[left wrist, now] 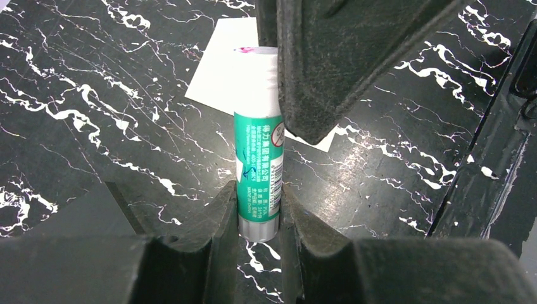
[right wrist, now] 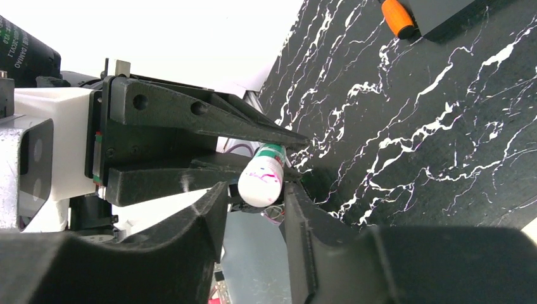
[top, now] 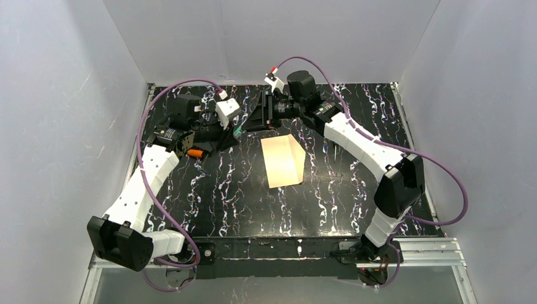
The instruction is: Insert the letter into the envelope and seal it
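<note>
The cream envelope [top: 284, 161] lies flat at the middle of the table; in the left wrist view it shows as a pale sheet [left wrist: 215, 69] behind the fingers. No separate white letter is in view. My left gripper [top: 234, 135] [left wrist: 259, 206] is shut on the lower end of a green glue stick [left wrist: 258, 171] and holds it above the table. My right gripper [top: 252, 122] [right wrist: 256, 190] faces it, its fingers on either side of the stick's white cap [right wrist: 263, 180]. One finger touches the cap; a narrow gap shows on the other side.
An orange-tipped object [top: 197, 152] lies by a dark block under the left arm; it also shows in the right wrist view [right wrist: 396, 16]. White walls enclose the black marbled table [top: 221, 196] on three sides. Both grippers meet at the back, left of the envelope.
</note>
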### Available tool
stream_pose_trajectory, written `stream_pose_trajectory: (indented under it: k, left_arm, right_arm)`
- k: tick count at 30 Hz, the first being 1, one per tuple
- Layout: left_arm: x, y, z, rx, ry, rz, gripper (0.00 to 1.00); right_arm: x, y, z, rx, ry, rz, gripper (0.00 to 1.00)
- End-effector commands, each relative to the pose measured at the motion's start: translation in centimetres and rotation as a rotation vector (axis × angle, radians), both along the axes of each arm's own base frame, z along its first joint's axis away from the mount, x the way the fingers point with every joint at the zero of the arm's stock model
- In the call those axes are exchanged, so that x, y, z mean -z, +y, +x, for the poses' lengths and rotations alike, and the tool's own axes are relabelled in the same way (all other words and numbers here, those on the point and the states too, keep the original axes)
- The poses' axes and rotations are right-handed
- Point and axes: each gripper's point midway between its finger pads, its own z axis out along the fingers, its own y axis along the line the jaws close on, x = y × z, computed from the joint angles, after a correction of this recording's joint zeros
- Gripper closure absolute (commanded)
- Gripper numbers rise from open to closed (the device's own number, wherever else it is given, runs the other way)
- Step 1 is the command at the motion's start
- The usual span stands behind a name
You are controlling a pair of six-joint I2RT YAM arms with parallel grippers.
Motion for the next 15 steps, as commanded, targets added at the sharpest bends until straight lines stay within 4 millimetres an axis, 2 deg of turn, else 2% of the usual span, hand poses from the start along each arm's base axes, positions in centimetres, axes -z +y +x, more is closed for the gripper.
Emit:
stream_pose_trajectory:
  k: [1,3,7,9,12,15]
  left_arm:
    - [-1.5,0.0,-0.5,0.009,-0.047,-0.017,1.00]
    - [-1.5,-0.1,-0.7,0.020,-0.045,-0.023,1.00]
    - [-1.5,-0.3,-0.9,0.038,-0.041,-0.029,1.00]
    - [-1.4,-0.3,-0.9,0.039,-0.039,-0.026,1.00]
    - [-1.3,-0.3,-1.0,0.045,-0.035,-0.022,1.00]
    - [-1.2,-0.3,-1.2,0.060,-0.035,-0.014,1.00]
  right_arm:
    - [-2.2,-0.2,-0.8,-0.034,-0.053,0.036,0.58]
    - [-2.2,-0.1,-0.5,-0.027,-0.059,0.038,0.59]
    - [-2.5,0.2,0.0,-0.013,-0.065,0.054,0.49]
    - [-2.3,0.3,0.2,-0.008,-0.061,0.048,0.48]
    - [-1.9,0.4,0.3,-0.005,-0.055,0.043,0.55]
    - [-1.8,0.3,0.5,-0.001,-0.055,0.040,0.67]
